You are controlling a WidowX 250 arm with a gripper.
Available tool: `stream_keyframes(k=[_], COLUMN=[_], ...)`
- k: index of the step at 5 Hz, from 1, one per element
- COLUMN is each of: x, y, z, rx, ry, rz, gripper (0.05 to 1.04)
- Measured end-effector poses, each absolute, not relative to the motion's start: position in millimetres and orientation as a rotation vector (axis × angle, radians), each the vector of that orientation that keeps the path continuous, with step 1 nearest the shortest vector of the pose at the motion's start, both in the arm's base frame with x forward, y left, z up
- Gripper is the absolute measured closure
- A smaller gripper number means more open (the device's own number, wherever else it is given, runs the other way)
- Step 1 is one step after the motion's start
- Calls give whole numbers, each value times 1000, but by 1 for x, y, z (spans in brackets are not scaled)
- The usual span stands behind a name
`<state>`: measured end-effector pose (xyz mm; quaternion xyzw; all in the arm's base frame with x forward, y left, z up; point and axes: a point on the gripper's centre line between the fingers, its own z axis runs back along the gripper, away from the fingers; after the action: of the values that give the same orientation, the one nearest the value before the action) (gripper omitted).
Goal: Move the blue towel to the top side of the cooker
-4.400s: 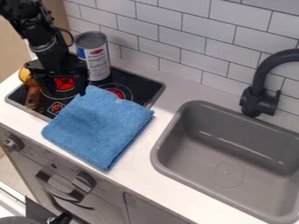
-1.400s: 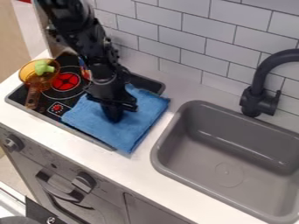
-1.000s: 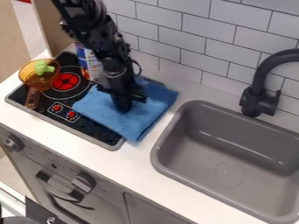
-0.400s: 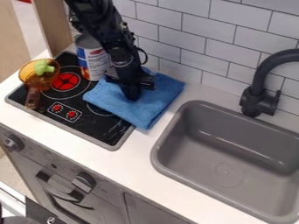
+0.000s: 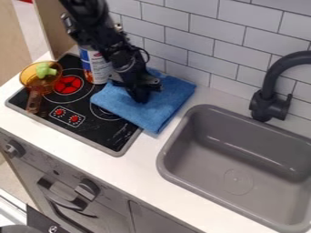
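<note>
- Can [image 5: 96, 68]: red, white and blue label, print too small to read
- Arm [image 5: 102, 35] slants from top edge, gripper [image 5: 141, 97] at the towel [image 5: 165, 107]; jaws: cannot tell
- Towel across cooker [image 5: 91, 129] and counter [image 5: 124, 175]

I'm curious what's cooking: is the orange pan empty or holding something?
Not empty: a light-green piece sits inside the orange pan.

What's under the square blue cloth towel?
The shiny black cooker top goes under the towel on the picture's left, the white counter on its right. I can't see what's beneath the middle.
</note>
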<state>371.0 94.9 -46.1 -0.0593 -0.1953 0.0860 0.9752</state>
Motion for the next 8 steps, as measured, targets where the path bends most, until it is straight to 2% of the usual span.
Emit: stream_keyframes(k=[1, 2, 3, 4, 6, 7, 8], x=[371, 366, 357, 344, 318, 298, 286], y=[99, 106, 111, 116, 127, 139, 168], z=[-34, -13, 6, 17, 26, 22, 28], rx=[-152, -125, -159, -146, -119, -114, -70], ry=[-452, -517, -564, -535, -489, -428, -371], rz=[212, 250, 272, 239, 244, 220, 207], gripper=[671, 394, 135, 84, 84, 84, 84])
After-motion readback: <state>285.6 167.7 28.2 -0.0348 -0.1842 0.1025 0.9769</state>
